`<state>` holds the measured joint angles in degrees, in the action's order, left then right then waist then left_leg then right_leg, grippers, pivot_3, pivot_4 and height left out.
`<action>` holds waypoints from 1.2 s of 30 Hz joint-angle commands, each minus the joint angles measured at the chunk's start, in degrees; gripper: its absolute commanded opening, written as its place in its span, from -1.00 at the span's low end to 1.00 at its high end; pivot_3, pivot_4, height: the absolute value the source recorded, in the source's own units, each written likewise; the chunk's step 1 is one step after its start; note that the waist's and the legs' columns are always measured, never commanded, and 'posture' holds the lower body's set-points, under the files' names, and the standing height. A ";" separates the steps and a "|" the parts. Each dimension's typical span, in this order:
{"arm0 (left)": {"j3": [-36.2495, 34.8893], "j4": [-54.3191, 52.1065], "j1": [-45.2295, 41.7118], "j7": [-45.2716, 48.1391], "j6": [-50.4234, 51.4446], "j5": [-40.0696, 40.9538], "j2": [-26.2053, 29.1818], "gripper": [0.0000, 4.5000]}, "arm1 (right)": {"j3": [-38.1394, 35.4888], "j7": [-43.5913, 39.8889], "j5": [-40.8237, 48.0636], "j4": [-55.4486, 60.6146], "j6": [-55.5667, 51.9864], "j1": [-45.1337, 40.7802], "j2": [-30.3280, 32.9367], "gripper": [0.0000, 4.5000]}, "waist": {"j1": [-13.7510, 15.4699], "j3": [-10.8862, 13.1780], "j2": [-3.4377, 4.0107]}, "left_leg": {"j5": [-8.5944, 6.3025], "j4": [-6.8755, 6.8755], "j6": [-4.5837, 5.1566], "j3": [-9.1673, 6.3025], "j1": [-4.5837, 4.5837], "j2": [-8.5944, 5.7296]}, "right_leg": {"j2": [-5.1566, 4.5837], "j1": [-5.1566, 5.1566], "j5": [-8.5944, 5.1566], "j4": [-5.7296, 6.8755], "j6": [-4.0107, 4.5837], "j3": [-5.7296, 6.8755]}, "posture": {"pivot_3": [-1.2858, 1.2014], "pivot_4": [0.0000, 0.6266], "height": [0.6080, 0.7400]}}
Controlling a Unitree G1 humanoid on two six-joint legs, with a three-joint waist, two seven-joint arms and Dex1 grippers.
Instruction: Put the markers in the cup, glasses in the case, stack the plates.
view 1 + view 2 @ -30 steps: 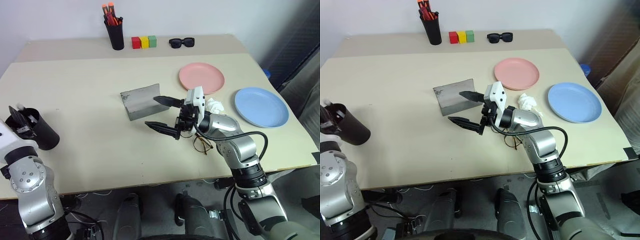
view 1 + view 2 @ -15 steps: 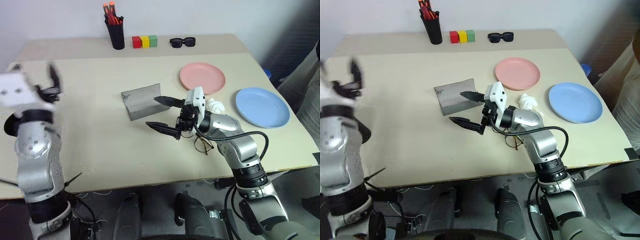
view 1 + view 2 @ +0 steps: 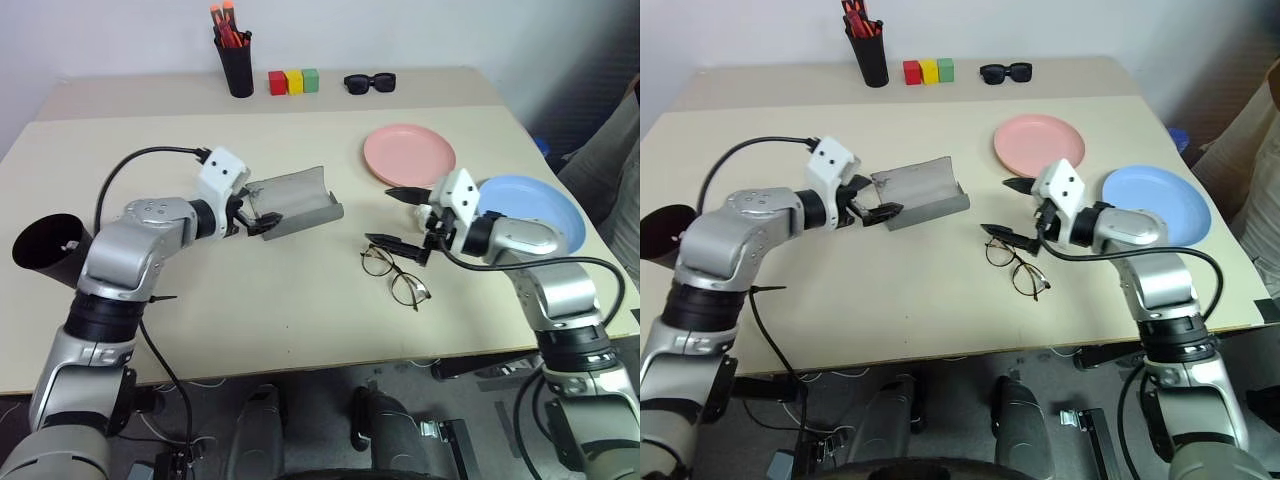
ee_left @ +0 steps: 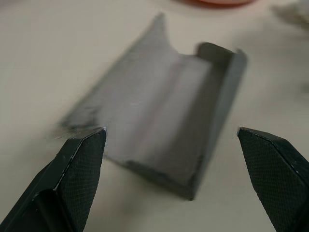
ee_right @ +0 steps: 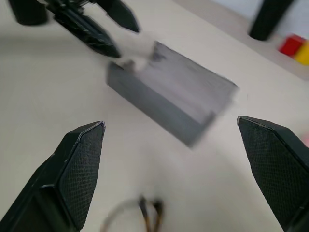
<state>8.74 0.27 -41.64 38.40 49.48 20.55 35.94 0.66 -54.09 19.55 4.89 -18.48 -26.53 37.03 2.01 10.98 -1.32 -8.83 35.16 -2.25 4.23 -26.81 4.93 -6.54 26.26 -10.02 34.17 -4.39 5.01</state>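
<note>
While both wide open, left gripper point(image 3: 255, 214) at case point(image 3: 295, 202), right gripper point(image 3: 395, 215) just above glasses point(image 3: 395, 276).

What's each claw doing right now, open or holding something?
Left claw: open, empty, at the end of the open case.
Right claw: open, empty, above the glasses.

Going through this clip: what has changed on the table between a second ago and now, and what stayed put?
The left gripper swung from the black cup at the table's left edge across to the grey case, jaws open at its left end. The right gripper drew back from the case toward the blue plate, open and empty, uncovering the glasses. The case stayed put. The pink plate kept its place.
</note>
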 commanded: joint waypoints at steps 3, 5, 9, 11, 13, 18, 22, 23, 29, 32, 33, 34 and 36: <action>6.47 5.89 -4.78 9.57 -4.63 -3.22 -0.74 0.98 | -4.50 1.04 1.10 5.65 -0.50 4.57 2.58 1.00 | 0.16 0.01 0.01 | 0.05 0.00 0.07 -0.01 0.01 0.00 | 0.00 0.00 0.00 0.04 0.00 0.00 | 0.03 -0.52 1.00; 7.96 7.91 -5.73 11.60 -5.52 -4.47 -0.92 0.98 | -5.03 1.61 1.55 6.87 -1.18 5.80 2.85 1.00 | 0.10 0.01 0.01 | 0.07 0.04 0.10 -0.01 -0.02 0.00 | 0.00 0.00 0.01 0.03 0.00 0.00 | 0.03 -0.52 1.00; 9.02 11.70 -7.46 13.22 -7.31 -6.93 -1.89 0.63 | -5.84 1.97 1.91 8.27 -1.92 7.74 3.31 1.00 | 0.18 0.01 0.01 | 0.07 0.08 0.11 -0.02 -0.01 0.00 | 0.00 -0.01 0.01 0.04 -0.01 -0.02 | 0.03 -0.52 1.00; 9.00 13.36 -8.14 13.67 -8.39 -8.04 -2.42 0.17 | -6.06 1.93 2.07 8.69 -2.54 8.53 3.71 1.00 | 0.19 0.01 0.01 | 0.07 0.09 0.11 -0.02 -0.02 0.00 | 0.00 -0.02 0.00 0.03 -0.01 -0.02 | 0.03 -0.52 1.00; 8.74 14.15 -8.39 14.43 -9.25 -8.63 -2.82 -0.30 | -6.17 1.73 2.13 8.87 -2.73 9.08 4.07 1.00 | 0.20 0.01 0.01 | 0.07 0.09 0.12 -0.02 -0.03 -0.01 | -0.01 -0.04 0.00 0.02 -0.01 -0.02 | 0.03 -0.52 1.00; 9.56 12.74 -6.24 19.07 -17.14 -10.92 -1.05 -0.97 | -6.56 1.65 2.65 8.74 -3.04 9.60 4.71 1.00 | 0.20 0.01 0.01 | 0.09 0.10 0.14 -0.02 -0.03 0.00 | -0.01 -0.03 0.01 0.04 -0.01 -0.02 | 0.03 -0.52 1.00; 8.88 8.72 -2.59 24.62 -25.78 -10.73 1.66 -0.97 | -6.67 1.34 3.68 9.15 -4.66 10.15 5.42 1.00 | 0.14 0.01 0.01 | 0.09 0.08 0.14 -0.02 -0.03 0.00 | -0.01 -0.02 0.02 0.04 0.00 -0.02 | 0.03 -0.52 1.00; 8.25 7.51 -1.61 25.90 -26.96 -10.13 2.34 -0.97 | -6.70 1.05 4.42 9.52 -5.90 10.36 5.68 1.00 | 0.16 0.01 0.01 | 0.09 0.08 0.14 -0.02 -0.02 0.00 | -0.01 -0.02 0.03 0.05 0.02 -0.02 | 0.03 -0.52 1.00; 7.10 -0.47 4.58 34.46 -31.40 -8.61 9.59 -0.97 | -6.88 -0.23 8.01 12.01 -13.06 11.87 7.50 1.00 | 0.18 0.01 0.02 | 0.08 0.09 0.13 -0.02 -0.01 0.00 | -0.01 -0.03 0.02 0.06 0.01 -0.03 | 0.03 -0.52 1.00; 6.59 -4.49 7.84 36.99 -31.60 -8.07 12.37 -0.97 | -6.18 -0.02 8.15 11.85 -16.59 12.50 8.75 1.00 | 0.22 0.01 0.02 | 0.06 0.11 0.11 -0.02 -0.01 0.00 | -0.02 -0.04 0.01 0.05 0.00 -0.03 | 0.03 -0.52 1.00; 6.60 -5.57 8.63 37.41 -31.22 -8.33 13.09 -0.97 | -5.87 -0.18 7.74 11.70 -16.94 12.69 9.16 1.00 | 0.28 0.01 0.02 | 0.04 0.11 0.08 -0.02 -0.02 0.00 | -0.03 -0.03 0.01 0.05 0.00 -0.03 | 0.03 -0.52 1.00; 6.60 -6.23 9.08 37.55 -30.87 -8.56 13.49 -0.97 | -5.68 -0.31 7.45 11.64 -17.01 12.80 9.41 1.00 | 0.36 0.01 0.03 | 0.03 0.11 0.06 -0.01 -0.03 0.00 | -0.05 -0.04 0.01 0.05 -0.01 -0.03 | 0.03 -0.52 1.00; 6.62 -7.25 9.53 37.45 -29.33 -8.73 13.86 -0.97 | -5.64 -0.31 7.41 11.52 -17.18 12.88 9.60 1.00 | 0.35 0.01 0.03 | 0.02 0.12 0.05 -0.01 -0.04 0.00 | -0.05 -0.03 0.00 0.04 0.00 -0.03 | 0.03 -0.52 1.00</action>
<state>16.76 -4.23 -31.53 75.53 19.36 11.25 49.04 -4.64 -54.31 26.96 14.97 -35.84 -13.59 45.82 2.37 10.99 -1.30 -8.82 35.30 -2.20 4.22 -26.85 4.93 -6.59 26.22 -10.02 34.21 -4.40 4.98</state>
